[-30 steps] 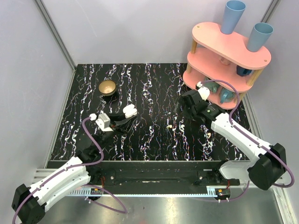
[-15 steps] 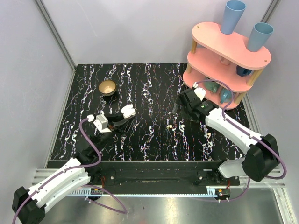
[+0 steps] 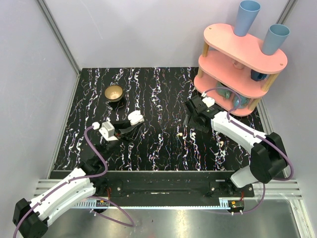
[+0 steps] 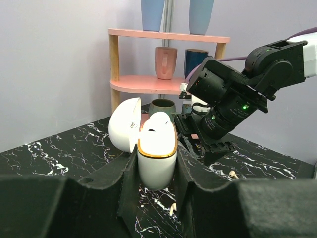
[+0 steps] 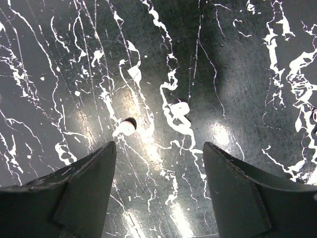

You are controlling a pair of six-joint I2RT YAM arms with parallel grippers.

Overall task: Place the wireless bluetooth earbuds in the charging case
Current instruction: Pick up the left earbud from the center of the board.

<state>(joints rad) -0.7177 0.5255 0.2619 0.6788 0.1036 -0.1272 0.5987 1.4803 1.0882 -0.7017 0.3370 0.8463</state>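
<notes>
My left gripper [image 4: 156,171] is shut on the white charging case [image 4: 157,153] with a gold rim, holding it upright above the table with its lid swung open to the left. From above, the case [image 3: 135,118] is left of centre. My right gripper [image 5: 158,146] is open and points down at the tabletop, nothing between its fingers. Just beyond its tips lie two white earbuds, one [image 5: 125,128] to the left and one [image 5: 179,109] to the right. A cream earbud [image 3: 179,133] lies mid-table, another [image 3: 221,144] further right. The right gripper [image 3: 190,119] hovers near the shelf's foot.
A pink three-tier shelf [image 3: 237,64] with blue cups and mugs stands at the back right, close behind the right arm. A small bronze bowl [image 3: 114,92] sits at the back left. Grey walls enclose the black marbled table [image 3: 158,148].
The right gripper has moved left and slightly toward the arm bases, and its jaws have narrowed somewhat. The left gripper shifted slightly early on and still holds the case.
</notes>
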